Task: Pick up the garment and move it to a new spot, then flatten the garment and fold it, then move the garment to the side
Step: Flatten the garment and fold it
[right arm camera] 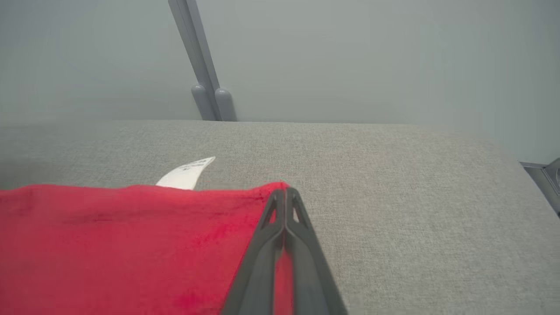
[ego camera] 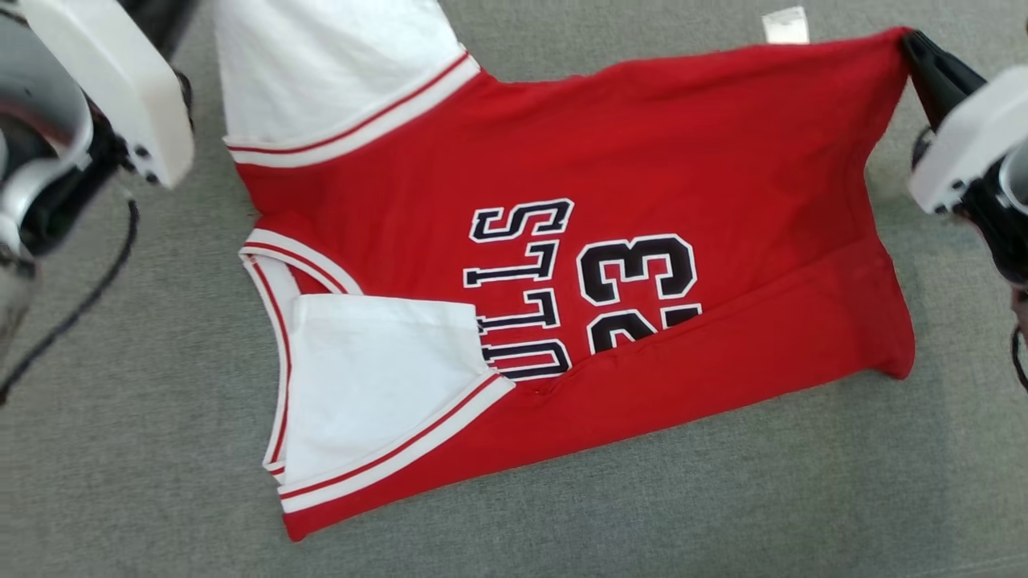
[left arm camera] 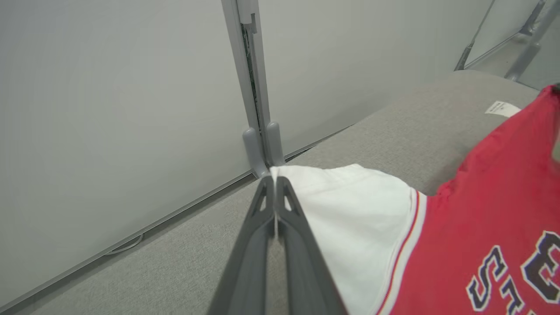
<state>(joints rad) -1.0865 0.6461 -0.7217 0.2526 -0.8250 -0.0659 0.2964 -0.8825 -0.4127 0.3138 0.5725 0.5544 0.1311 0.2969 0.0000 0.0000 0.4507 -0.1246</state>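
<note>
Setting: lab-like test room | Evidence: plain pale-grey wall panels [right arm camera: 350, 57] joined by slim grey metal post [right arm camera: 195, 43]; grey woven-fabric work surface [right arm camera: 393, 197]

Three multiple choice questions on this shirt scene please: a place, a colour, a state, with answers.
1. The small white label lies: A) beyond the far edge of the red white-sleeved basketball jersey; B) on its number; C) under a sleeve.
2. Cloth in the left gripper is: A) red; B) white; C) black.
3. The right gripper is: A) open; B) shut, empty; C) shut on the jersey's red corner.
Answers: A, it pokes past the red edge; B, it pinches a white sleeve; C, it is closed with red cloth between.
</note>
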